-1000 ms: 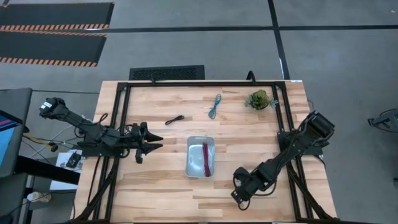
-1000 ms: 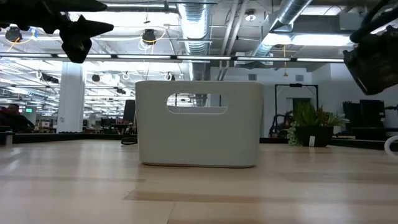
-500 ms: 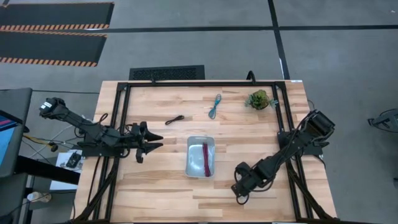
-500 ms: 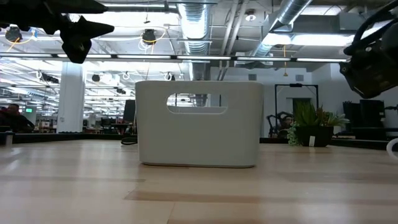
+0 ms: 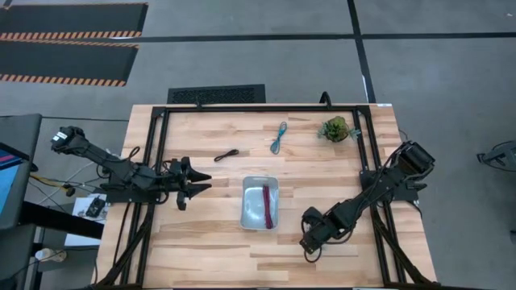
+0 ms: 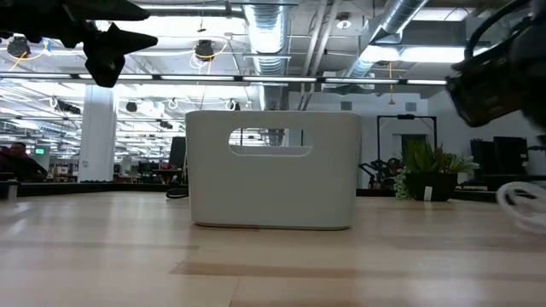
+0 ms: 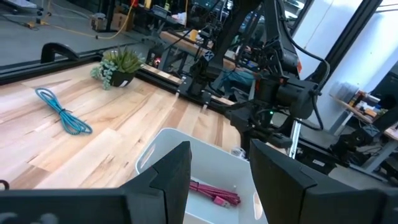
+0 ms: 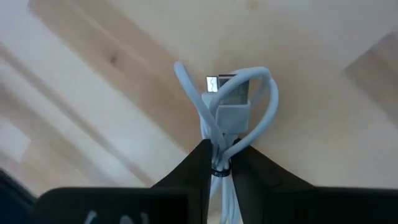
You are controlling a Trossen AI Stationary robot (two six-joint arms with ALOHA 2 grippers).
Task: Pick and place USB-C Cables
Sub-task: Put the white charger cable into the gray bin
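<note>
Clamping the white cable (image 8: 231, 118), the right pincer (image 8: 222, 165) hovers beside the tray (image 5: 260, 187).

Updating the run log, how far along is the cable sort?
Done: the maroon cable lies in the tray. In hand: the right pincer is shut on the white cable, off the tray. Left: the teal cable and black cable lie on the table; the left pincer waits open.

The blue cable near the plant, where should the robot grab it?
Probably at the middle of the teal-blue cable, coming straight down from above. It lies flat on the table as a long thin bundle, clear of the plant, so fingers closing across its narrow width should catch every strand.
</note>
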